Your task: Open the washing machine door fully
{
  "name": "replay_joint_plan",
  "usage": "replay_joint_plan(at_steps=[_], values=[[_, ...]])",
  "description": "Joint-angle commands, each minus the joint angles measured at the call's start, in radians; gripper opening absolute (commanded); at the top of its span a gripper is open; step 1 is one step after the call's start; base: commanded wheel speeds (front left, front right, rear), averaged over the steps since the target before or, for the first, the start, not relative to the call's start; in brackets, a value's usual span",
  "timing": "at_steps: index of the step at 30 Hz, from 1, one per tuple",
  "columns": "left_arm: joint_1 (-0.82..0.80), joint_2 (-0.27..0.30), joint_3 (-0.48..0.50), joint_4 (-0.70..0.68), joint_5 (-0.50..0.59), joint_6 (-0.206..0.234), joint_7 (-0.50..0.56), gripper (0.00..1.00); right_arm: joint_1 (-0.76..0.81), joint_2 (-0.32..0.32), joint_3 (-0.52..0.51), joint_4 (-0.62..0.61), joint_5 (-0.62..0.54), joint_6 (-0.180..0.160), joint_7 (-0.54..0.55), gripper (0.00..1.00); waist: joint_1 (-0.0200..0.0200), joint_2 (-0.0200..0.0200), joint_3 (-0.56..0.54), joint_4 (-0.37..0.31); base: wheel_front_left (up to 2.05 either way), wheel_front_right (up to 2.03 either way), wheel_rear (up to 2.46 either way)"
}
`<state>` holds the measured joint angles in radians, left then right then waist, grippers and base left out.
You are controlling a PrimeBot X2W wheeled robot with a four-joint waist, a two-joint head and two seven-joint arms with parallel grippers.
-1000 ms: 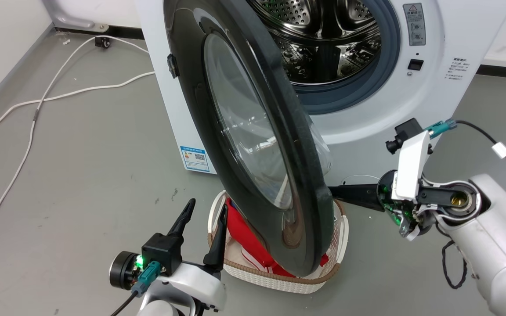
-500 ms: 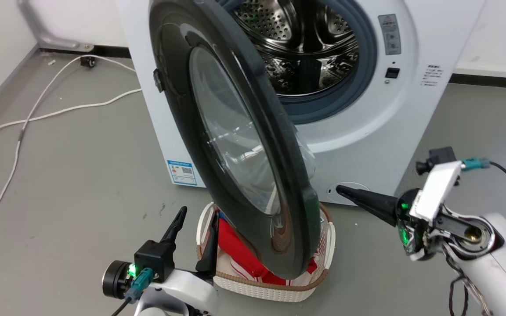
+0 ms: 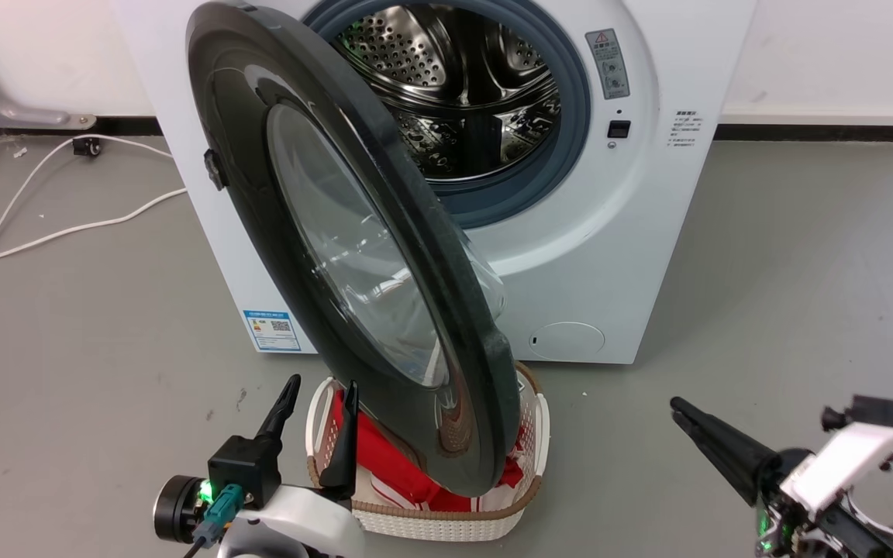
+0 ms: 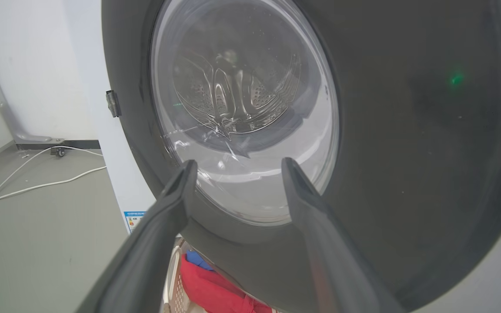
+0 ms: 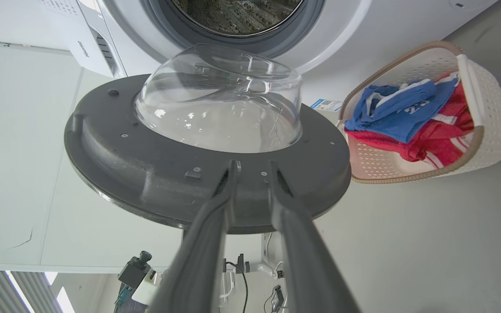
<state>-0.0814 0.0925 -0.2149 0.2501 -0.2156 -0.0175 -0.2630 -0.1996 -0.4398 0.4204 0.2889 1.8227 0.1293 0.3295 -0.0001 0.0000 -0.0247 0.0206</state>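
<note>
The washing machine door (image 3: 338, 232), a glossy black disc with a clear glass centre, stands swung out to the left from the white washing machine (image 3: 632, 232), so the steel drum (image 3: 454, 93) shows. My left gripper (image 3: 320, 385) is open, low and in front of the door's outer face (image 4: 407, 130), holding nothing. Off to the lower right, my right gripper (image 3: 675, 404) points at the door from well clear of it. Its fingers are drawn together, and past them show the door's grey inner side (image 5: 146, 174) and glass bowl (image 5: 220, 108).
A white woven laundry basket (image 3: 528, 496) with red and blue clothes (image 5: 407, 113) sits on the floor under the door's lower edge. White cables (image 3: 67, 229) trail over the grey floor at the left. Bare floor (image 3: 803, 271) lies right of the machine.
The head camera has shifted, so the whole picture moved. My right gripper has drawn back from the door's inner edge, down and to the right. The left gripper keeps its place.
</note>
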Motion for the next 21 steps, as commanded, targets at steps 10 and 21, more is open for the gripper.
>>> replay_joint_plan(at_steps=[10,21], values=[[0.022,0.013,0.002,-0.003,-0.007,0.006,-0.002,1.00,0.169,-0.065,-0.019,-0.057,-0.286,0.003,-0.377,1.00,0.0001,0.0000,-0.011,-0.023,0.00,0.00,0.00],[0.039,0.023,0.006,-0.003,-0.016,0.011,-0.002,1.00,0.179,0.021,-0.307,0.011,-1.063,0.003,-0.594,1.00,0.0001,0.0000,-0.033,-0.036,0.00,0.00,0.00]])
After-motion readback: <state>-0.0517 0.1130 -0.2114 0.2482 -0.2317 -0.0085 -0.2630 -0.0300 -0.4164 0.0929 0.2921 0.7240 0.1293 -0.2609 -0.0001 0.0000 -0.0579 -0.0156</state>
